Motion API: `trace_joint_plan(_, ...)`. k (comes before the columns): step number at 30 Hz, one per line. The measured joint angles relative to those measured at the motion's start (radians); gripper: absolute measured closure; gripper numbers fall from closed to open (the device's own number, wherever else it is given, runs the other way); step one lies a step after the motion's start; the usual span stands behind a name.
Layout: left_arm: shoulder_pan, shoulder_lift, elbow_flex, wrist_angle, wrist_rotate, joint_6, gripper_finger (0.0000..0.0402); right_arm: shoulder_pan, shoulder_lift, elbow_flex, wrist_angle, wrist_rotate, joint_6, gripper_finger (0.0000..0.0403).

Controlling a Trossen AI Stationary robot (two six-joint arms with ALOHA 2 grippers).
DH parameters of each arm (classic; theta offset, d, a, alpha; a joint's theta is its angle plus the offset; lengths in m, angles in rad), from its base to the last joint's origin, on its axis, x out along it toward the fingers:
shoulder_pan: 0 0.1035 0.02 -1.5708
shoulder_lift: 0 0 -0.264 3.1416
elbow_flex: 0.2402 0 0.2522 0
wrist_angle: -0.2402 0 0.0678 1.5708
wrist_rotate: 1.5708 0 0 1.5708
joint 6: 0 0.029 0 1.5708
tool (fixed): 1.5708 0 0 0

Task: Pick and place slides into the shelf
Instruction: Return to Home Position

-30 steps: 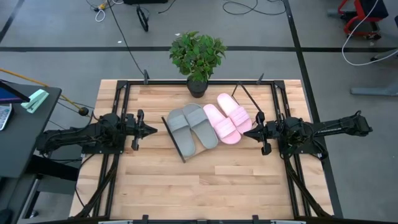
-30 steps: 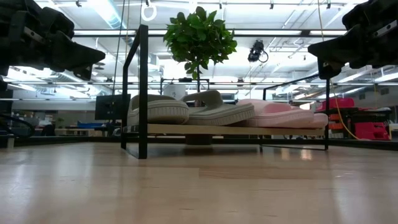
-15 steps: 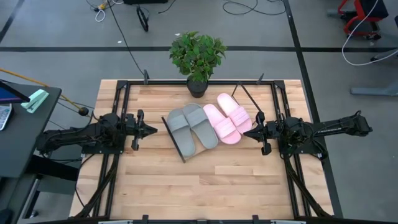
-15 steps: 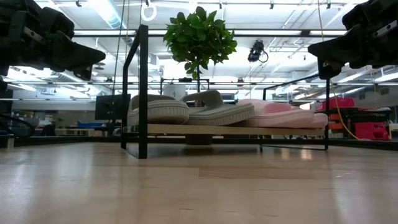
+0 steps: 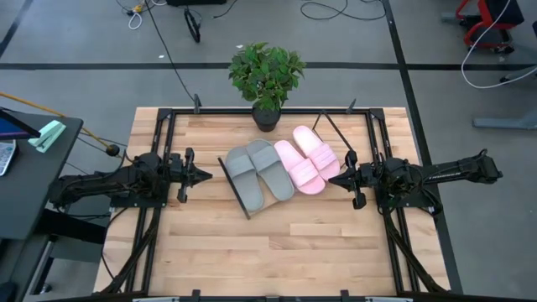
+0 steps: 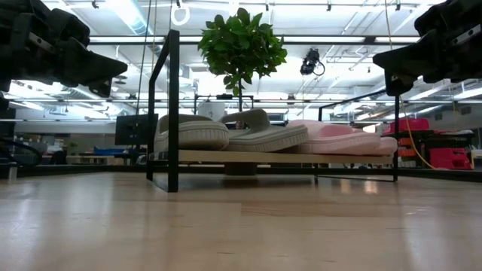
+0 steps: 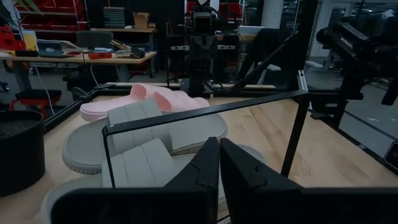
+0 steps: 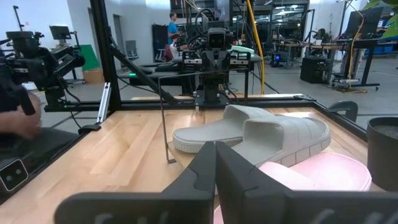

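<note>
Nothing has moved since a second ago: both arms and all four slides sit exactly where they were. My left gripper (image 5: 201, 175) hangs above the wooden table (image 5: 277, 247) at 9 o'clock from the shelf (image 5: 234, 188). Its fingers (image 7: 205, 163) are pressed together and carry nothing. My right gripper (image 5: 334, 179) is at 3 o'clock from the shelf, just beside the pink pair. Its fingers (image 8: 231, 163) are pinched shut too, with nothing between them.

Seen from above, the shelf stands in the middle of the table, and every slide is on it, side by side. The grey pair takes the half nearer my left gripper, one grey slide (image 5: 244, 176) touching the other grey slide (image 5: 272, 169). The pink pair takes the half nearer my right, one pink slide (image 5: 298, 166) against the other pink slide (image 5: 317, 153). All four lie slanted, running roughly from 11 to 5 o'clock.

From table height, the slides rest on the light board (image 6: 286, 157), raised off the table on its black wire frame. A potted plant (image 5: 267, 71) stands at 12 o'clock from the shelf, at the table's far edge.
</note>
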Motion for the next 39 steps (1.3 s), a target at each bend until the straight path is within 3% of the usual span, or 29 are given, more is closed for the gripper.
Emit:
trace_joint_plan(14, 0.0, 0.0, 0.0, 0.0, 0.0, 0.0, 0.0365, 0.0, 0.0, 0.0, 0.0, 0.0, 0.0, 0.0391)
trace_joint_plan(29, 0.0, 0.0, 0.0, 0.0, 0.0, 0.001, 0.0385, 0.0, 0.0, 0.0, 0.0, 0.0, 0.0, 0.0391)
trace_joint_plan(39, 0.0, 0.0, 0.0, 0.0, 0.0, 0.0, 0.037, 0.0, 0.0, 0.0, 0.0, 0.0, 0.0, 0.0391)
